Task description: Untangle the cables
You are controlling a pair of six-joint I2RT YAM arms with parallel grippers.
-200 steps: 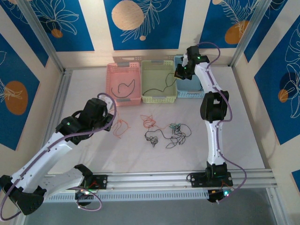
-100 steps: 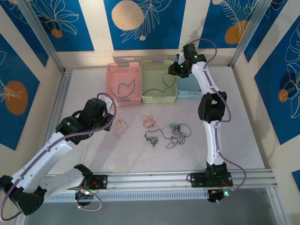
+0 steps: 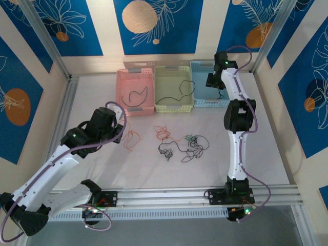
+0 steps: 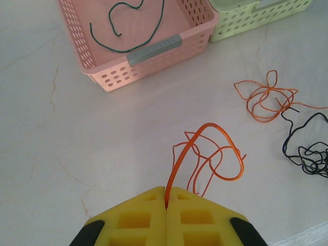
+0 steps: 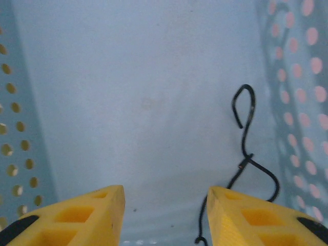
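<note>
Toward the table's [image 3: 154, 171] left side, an orange cable [image 4: 209, 124] is pinched between the closed jaws of the left gripper [image 4: 166, 197]. Tangled cables [image 3: 192, 148] are spread at mid-table. At the far edge, the right gripper [image 5: 166, 200] is held open over the blue basket [image 5: 143, 77], where a black cable [image 5: 245, 161] is lying.

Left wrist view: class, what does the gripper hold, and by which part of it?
The left gripper is shut on an orange cable, pinching a single strand at its fingertips; the rest curls beyond.
</note>
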